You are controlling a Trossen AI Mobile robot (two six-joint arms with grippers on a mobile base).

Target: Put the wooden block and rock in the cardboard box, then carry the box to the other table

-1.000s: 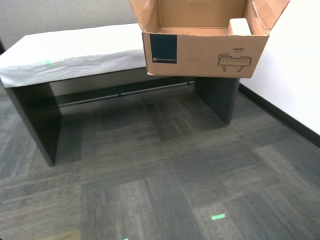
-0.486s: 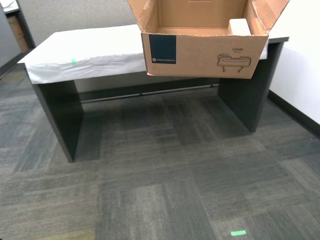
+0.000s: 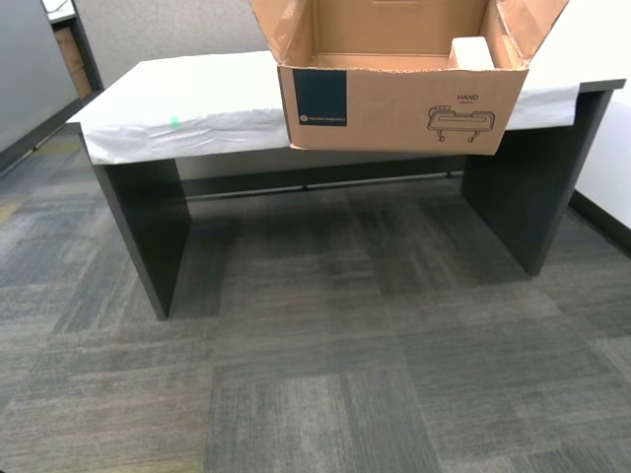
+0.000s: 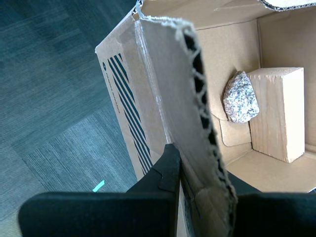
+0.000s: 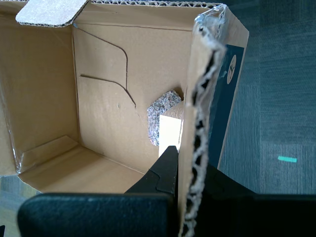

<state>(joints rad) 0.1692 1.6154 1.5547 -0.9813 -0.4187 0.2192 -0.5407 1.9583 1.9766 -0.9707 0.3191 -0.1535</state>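
Carry step: the loaded cardboard box [image 3: 394, 108], pinched at opposite walls by my first gripper [image 5: 178, 170] and my second gripper [image 4: 180, 168], is held before the other table [image 3: 207, 103], where lowering is judged to be required next.

Grey carpet tiles [image 3: 325, 374] (striped weave), green tape mark [image 5: 287, 159] on them.
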